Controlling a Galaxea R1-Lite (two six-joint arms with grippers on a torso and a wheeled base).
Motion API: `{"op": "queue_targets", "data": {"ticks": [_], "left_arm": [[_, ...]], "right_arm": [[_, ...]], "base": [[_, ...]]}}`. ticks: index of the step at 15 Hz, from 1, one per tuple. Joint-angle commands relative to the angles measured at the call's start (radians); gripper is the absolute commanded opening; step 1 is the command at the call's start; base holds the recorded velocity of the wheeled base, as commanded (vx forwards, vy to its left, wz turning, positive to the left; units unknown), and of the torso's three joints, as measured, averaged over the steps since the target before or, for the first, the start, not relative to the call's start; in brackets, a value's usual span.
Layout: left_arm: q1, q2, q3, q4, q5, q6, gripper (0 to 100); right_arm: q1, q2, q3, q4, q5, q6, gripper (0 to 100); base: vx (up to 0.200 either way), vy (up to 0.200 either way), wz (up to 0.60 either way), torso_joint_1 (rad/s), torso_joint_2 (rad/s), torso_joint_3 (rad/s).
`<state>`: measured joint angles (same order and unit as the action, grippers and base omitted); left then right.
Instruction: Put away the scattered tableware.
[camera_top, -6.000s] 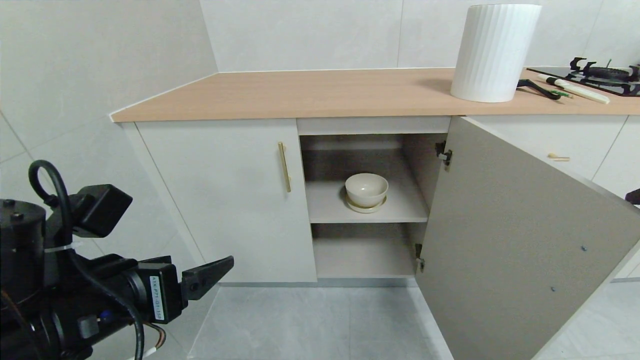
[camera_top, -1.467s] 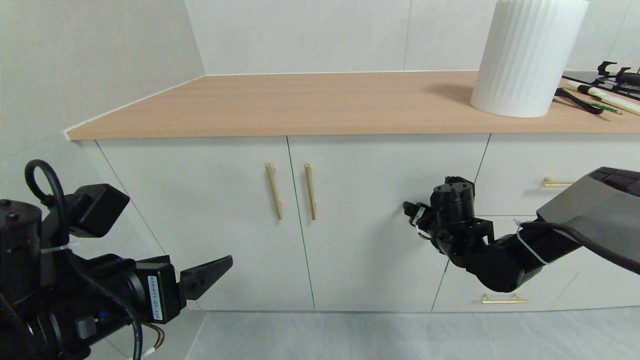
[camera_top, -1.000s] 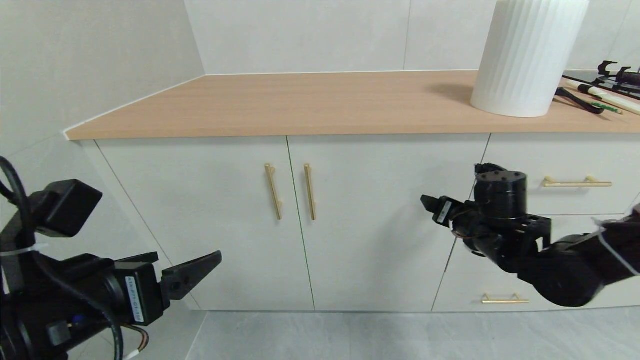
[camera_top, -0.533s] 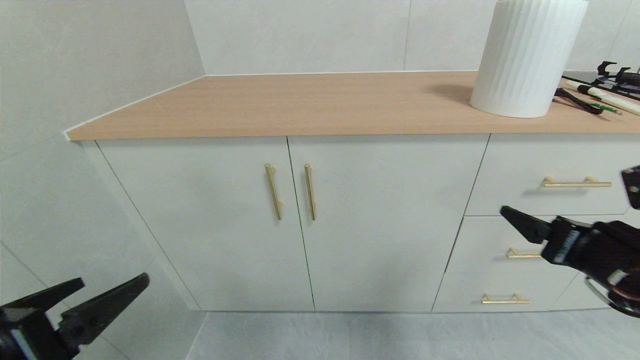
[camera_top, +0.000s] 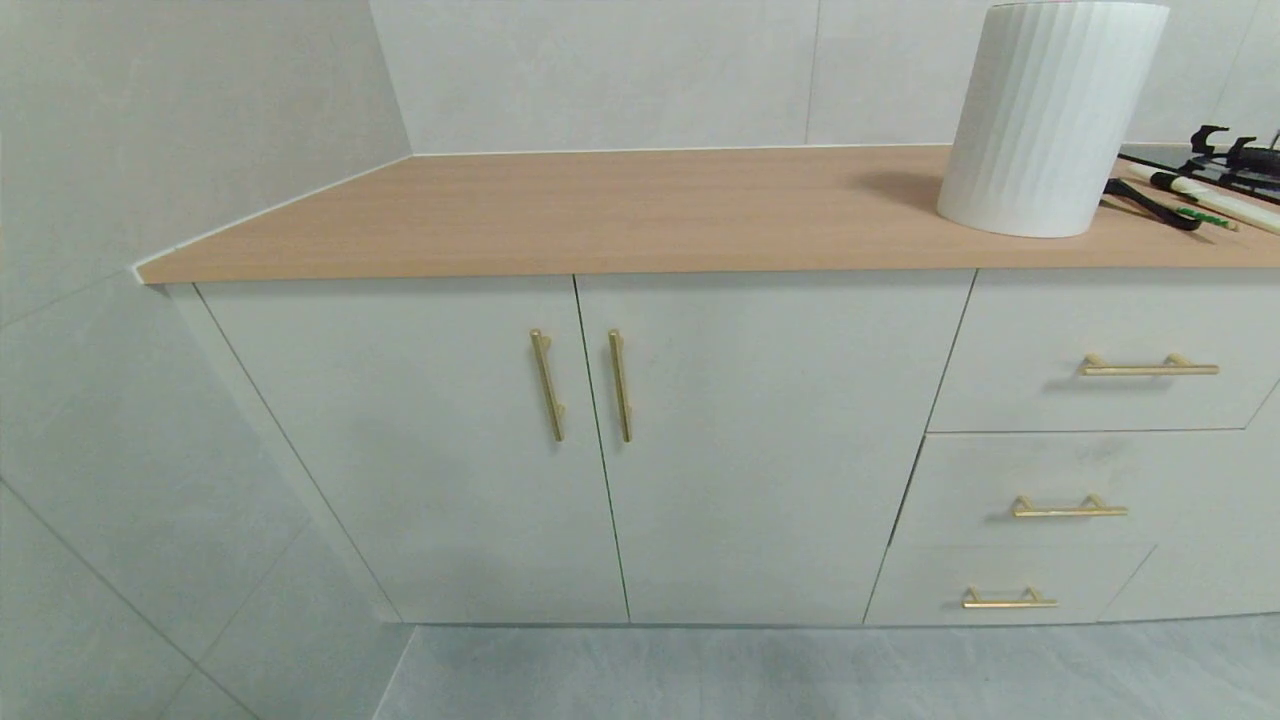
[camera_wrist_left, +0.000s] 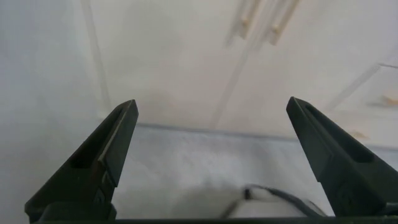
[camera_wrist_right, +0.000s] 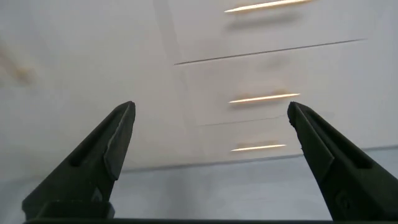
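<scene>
Your left pincer (camera_wrist_left: 210, 106) stands wide apart with nothing between its fingers, pointed at the foot of the cupboard. Just past its tips lies the grey floor (camera_wrist_left: 186, 162). Farther ahead are the double doors (camera_top: 770, 450) with their two brass handles (camera_wrist_left: 249, 18), blurred from that wrist. Your right pincer (camera_wrist_right: 210, 106) is spread just as wide and also holds nothing. Ahead of it is the stack of three drawers (camera_wrist_right: 267, 74), each with a brass bar handle. Both doors are shut flush, and so are the drawers. Higher than either pincer points, a tall white ribbed cylinder (camera_top: 1050, 115) stands upright on the wooden counter (camera_top: 600, 210). Just beside it, on the side away from the doors, lie what look like a few slim utensils (camera_top: 1165, 200), one black-handled, though they are too small for you to name surely.
</scene>
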<state>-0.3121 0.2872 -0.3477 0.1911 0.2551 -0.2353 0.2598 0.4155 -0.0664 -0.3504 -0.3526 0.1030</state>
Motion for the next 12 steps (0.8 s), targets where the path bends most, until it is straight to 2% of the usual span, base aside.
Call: {"op": "queue_targets", "data": {"ticks": [1, 2, 3, 6, 7, 8, 9, 10, 12], "left_arm": [[0.077, -0.137, 0.061, 0.002, 0.0, 0.06, 100], [0.1, -0.165, 0.084, 0.002, -0.002, 0.085, 100], [0.148, -0.191, 0.121, 0.001, -0.005, 0.094, 100], [0.197, -0.191, 0.242, -0.033, 0.027, 0.096, 100], [0.212, -0.192, 0.279, -0.074, 0.047, 0.096, 100], [0.277, -0.212, 0.312, -0.16, 0.058, 0.096, 100], [0.285, -0.22, 0.315, -0.167, 0.056, 0.096, 100], [0.324, -0.278, 0.329, -0.19, 0.046, 0.105, 100], [0.324, -0.287, 0.348, -0.234, 0.039, 0.096, 100]], "right_arm": [[-0.148, -0.216, 0.025, 0.048, 0.015, -0.048, 100], [-0.174, -0.235, 0.025, 0.048, 0.015, -0.048, 100], [-0.218, -0.268, 0.03, 0.05, 0.02, -0.049, 100], [-0.286, -0.354, 0.066, 0.067, 0.027, -0.063, 100], [-0.286, -0.356, 0.066, 0.09, 0.02, -0.06, 100], [-0.287, -0.356, 0.066, 0.093, -0.003, -0.049, 100], [-0.287, -0.356, 0.066, 0.094, -0.008, -0.046, 100], [-0.289, -0.354, 0.066, 0.102, -0.068, -0.006, 100], [-0.289, -0.356, 0.066, 0.166, -0.068, 0.003, 100]], "base": [[0.0, 0.0, 0.0, 0.0, 0.0, 0.0], [0.0, 0.0, 0.0, 0.0, 0.0, 0.0], [0.0, 0.0, 0.0, 0.0, 0.0, 0.0], [0.0, 0.0, 0.0, 0.0, 0.0, 0.0], [0.0, 0.0, 0.0, 0.0, 0.0, 0.0], [0.0, 0.0, 0.0, 0.0, 0.0, 0.0], [0.0, 0.0, 0.0, 0.0, 0.0, 0.0], [0.0, 0.0, 0.0, 0.0, 0.0, 0.0], [0.0, 0.0, 0.0, 0.0, 0.0, 0.0]]}}
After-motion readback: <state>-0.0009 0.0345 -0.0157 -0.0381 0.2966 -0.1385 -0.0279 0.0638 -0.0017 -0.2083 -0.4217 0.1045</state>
